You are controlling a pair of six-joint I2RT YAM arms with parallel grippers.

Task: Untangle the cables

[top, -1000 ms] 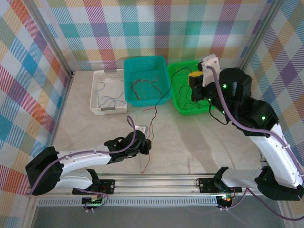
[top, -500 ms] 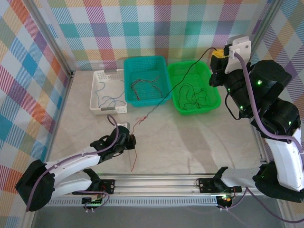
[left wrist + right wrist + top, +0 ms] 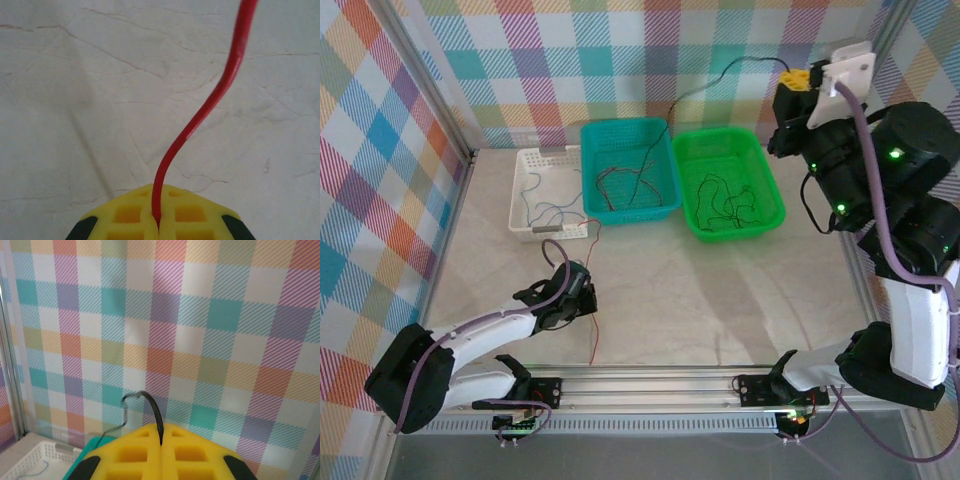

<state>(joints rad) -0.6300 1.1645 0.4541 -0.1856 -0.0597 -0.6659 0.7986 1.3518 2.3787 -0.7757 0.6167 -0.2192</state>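
— Cables (image 3: pixel 724 198): where are they seen?

— Thin wires are spread over three baskets along the far edge of the counter (image 3: pixel 720 300). Blue and grey ones are laid in the white basket (image 3: pixel 516 200) at 11 o'clock. Dark and reddish ones are laid in the teal basket (image 3: pixel 625 125) at 12 o'clock, and black ones in the green basket (image 3: pixel 735 232) at 1 o'clock. Two more are gripped outside the baskets.

— Which is gripped on the left, and how are the jaws set?

— The left jaws are held low over the counter at about 7 o'clock and are closed tight on the red cable (image 3: pixel 202 115). In the left wrist view it is pinched in the seam between the yellow fingertips (image 3: pixel 137 200) and is led off toward 1 o'clock above the marbled surface. From above, one end is trailed toward 6 o'clock, and the other part is run up toward the white basket's near corner.

— And on the right?

— The right jaws are held high at 1 o'clock, beyond the green basket, and are shut on the black cable (image 3: pixel 156 411). It is stretched through the air toward 9 o'clock and brought down over the teal basket. Where it ends cannot be told.

— Are the two gripped cables touching?

— That cannot be told. They are well apart where they are gripped.
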